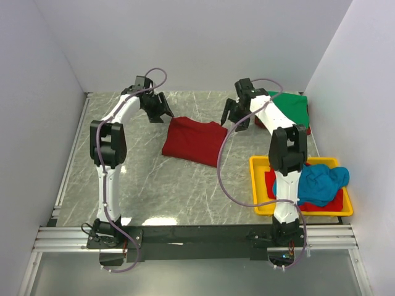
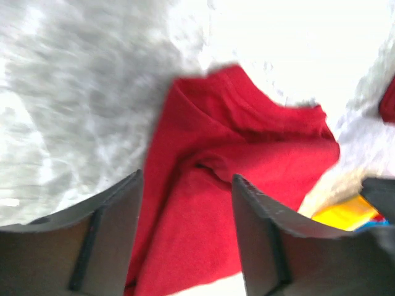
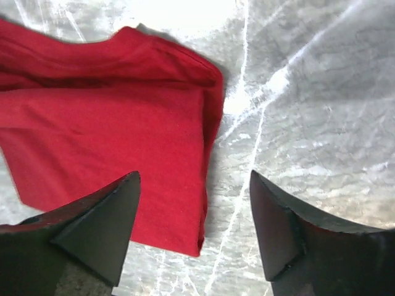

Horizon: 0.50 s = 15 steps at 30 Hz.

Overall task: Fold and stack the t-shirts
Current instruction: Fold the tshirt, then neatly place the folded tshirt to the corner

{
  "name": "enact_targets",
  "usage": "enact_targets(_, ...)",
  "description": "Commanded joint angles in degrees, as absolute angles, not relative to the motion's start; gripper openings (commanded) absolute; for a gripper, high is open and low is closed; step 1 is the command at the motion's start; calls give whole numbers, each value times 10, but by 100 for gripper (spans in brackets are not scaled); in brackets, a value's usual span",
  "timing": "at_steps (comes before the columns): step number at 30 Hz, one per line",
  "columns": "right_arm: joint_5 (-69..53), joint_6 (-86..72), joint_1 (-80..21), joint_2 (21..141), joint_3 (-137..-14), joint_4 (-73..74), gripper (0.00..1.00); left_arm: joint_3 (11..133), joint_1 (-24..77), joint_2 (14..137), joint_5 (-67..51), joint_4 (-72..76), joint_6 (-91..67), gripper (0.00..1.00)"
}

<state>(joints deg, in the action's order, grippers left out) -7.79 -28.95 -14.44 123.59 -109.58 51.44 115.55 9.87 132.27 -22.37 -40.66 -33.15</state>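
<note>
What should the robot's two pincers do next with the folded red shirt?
Probably lower the left pincer and right pincer onto the far corners of the folded dark red cloth t-shirt and pinch; both hang open by those corners, holding nothing.

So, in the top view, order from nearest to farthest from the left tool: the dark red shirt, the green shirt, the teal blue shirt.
1. Folded dark red cloth t-shirt, just right of the left tool.
2. Green cloth t-shirt, far right corner.
3. Crumpled teal blue cloth t-shirt, in the yellow plastic tray.
</note>
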Motion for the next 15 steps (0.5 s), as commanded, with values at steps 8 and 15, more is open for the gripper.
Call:
enact_targets(8,-185,-286,-138,1081,-871,351,80,1053,96,1223,-232,-339,-297,77)
enact_targets(15,-251,-310,-137,1040,-764,257,80,1008,96,1210,-268,-309,-280,78)
